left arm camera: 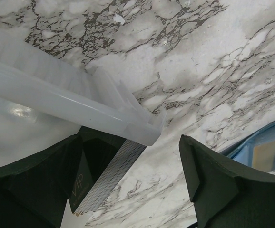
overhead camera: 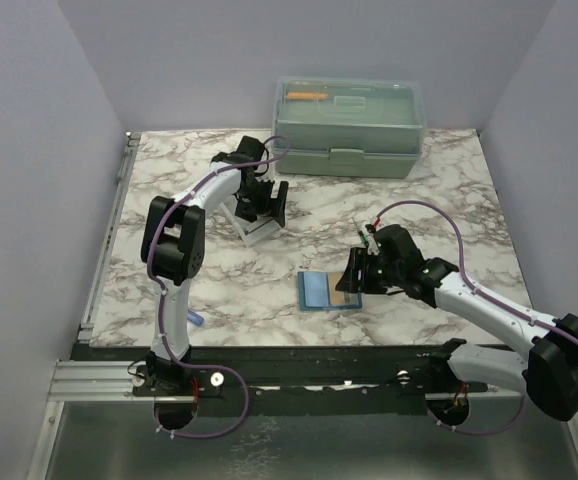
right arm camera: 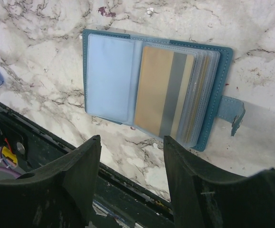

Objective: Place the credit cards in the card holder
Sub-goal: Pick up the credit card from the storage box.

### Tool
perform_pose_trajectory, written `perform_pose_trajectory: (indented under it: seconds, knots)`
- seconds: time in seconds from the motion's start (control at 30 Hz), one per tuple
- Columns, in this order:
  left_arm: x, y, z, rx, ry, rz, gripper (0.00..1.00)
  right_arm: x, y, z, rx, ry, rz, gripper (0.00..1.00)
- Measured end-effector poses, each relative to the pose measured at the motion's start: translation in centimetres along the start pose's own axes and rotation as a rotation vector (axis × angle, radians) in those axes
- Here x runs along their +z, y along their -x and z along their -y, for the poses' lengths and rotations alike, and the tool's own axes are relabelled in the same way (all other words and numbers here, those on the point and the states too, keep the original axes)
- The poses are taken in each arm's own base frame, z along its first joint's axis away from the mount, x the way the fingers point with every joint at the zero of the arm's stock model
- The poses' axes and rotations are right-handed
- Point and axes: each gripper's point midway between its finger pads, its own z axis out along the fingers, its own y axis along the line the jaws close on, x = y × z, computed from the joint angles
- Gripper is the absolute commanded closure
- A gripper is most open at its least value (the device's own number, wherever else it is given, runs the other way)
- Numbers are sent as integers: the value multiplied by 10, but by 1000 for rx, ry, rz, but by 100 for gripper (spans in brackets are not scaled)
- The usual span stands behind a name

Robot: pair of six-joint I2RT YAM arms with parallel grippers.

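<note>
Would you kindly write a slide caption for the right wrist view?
Open blue card holder on the marble table, a tan card sleeved inside, right gripper fingers apart.

Marble-look table [overhead camera: 449, 190], smooth with a soft sheen. On it the card holder [right arm camera: 224, 71]: teal cover, fine-grained and matt like leather, its sleeves [right arm camera: 110, 78] clear glossy plastic, a touch cloudy. In one sleeve, a credit card [right arm camera: 152, 90], satin gold with a dull grey stripe. Far left of the card holder, the tray [left arm camera: 56, 95] is milky translucent plastic; by it a stack of dark cards [left arm camera: 106, 178], glossy-faced. The fingers [left arm camera: 213, 185] of the left gripper [left arm camera: 132, 142]: matt black plastic. Beyond the card holder, the box [overhead camera: 349, 125]: pale green, semi-clear plastic.
</note>
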Motion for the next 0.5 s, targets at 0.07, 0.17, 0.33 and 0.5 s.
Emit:
perform_pose_trajectory:
  seconds: [0.07,0.17,0.33,0.5]
  knots:
    - [-1,0,1,-4,-9,1,15,1,-1,1,1,-2,-4,41]
    - [-4,-1,5,-7,-21,3,18,1,-1,1,2,-4,-6,41]
    - [-10,0,11,-13,-44,11,22,2,-1,1,2,-4,-8,41]
    - [-13,0,14,-16,-53,16,26,4,-3,3,5,-11,-20,41]
